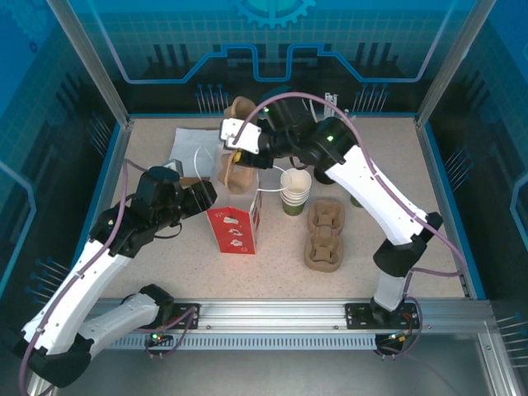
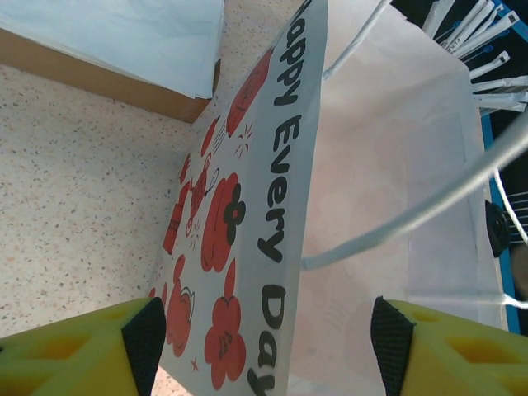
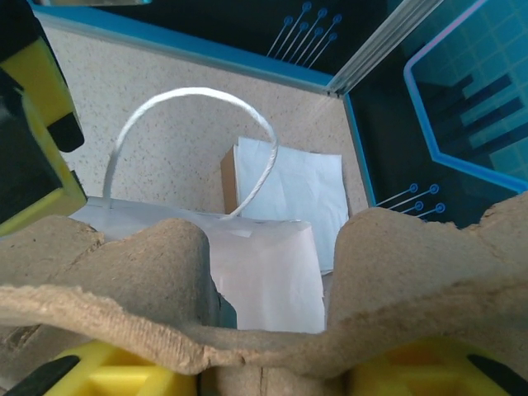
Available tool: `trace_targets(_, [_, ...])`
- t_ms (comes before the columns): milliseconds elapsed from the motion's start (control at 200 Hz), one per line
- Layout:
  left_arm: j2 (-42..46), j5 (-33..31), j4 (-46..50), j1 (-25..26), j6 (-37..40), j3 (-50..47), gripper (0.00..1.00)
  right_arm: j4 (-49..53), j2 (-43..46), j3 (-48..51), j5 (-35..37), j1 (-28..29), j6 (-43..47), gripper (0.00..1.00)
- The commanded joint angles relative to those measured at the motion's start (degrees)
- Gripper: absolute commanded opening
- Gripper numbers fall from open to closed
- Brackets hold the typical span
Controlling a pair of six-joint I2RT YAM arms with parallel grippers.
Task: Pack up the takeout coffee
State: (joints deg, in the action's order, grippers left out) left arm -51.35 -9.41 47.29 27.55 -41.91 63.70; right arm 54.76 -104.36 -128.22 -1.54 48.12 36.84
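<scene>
Over the open red paper bag [image 1: 235, 231] mid-bench, the right gripper [image 1: 239, 158] is pinching a brown pulp cup carrier [image 1: 233, 177] just above the bag mouth. Left gripper [image 2: 268, 345] is spread, pads [image 2: 145, 342] astride the bag's printed side wall at the rim, not visibly touching it. Takeout coffee cup [image 1: 355, 200] sits on the bench right of the nested cup stack [image 1: 295, 190], mostly hidden behind the right forearm with only a dark green sliver showing, and one more carrier lies near it.
</scene>
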Motion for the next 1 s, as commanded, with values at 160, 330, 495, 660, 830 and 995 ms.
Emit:
trace_targets(160, [-0.4,-0.5,-2.6,0.2,-2.2,-2.8,0.48,-2.5,-3.1,0.4,8.5,2.4,0.9,0.42])
trace_targets(330, [-0.7,0.4,-3.1,0.2,-2.6,-3.2,0.40,0.2,-3.0,2.3,9.7,3.5,3.3,0.42])
trace_targets(495, [-1.0,2.7,-5.0,0.3,-4.1,-4.1,0.35,3.3,-3.0,4.0,10.6,4.8,4.1,0.42])
trace_targets(660, [-1.5,4.4,-5.8,0.3,-5.6,-4.4,0.28,5.7,-2.7,4.7,11.4,6.5,3.3,0.42])
trace_targets(830, [-1.4,4.8,-6.0,0.3,-6.9,-4.4,0.23,7.3,-2.0,5.7,10.4,7.6,2.2,0.42])
trace_targets(995, [-1.4,6.9,-7.3,0.3,-9.4,-5.4,0.19,8.8,-2.4,6.8,9.7,8.2,1.2,0.42])
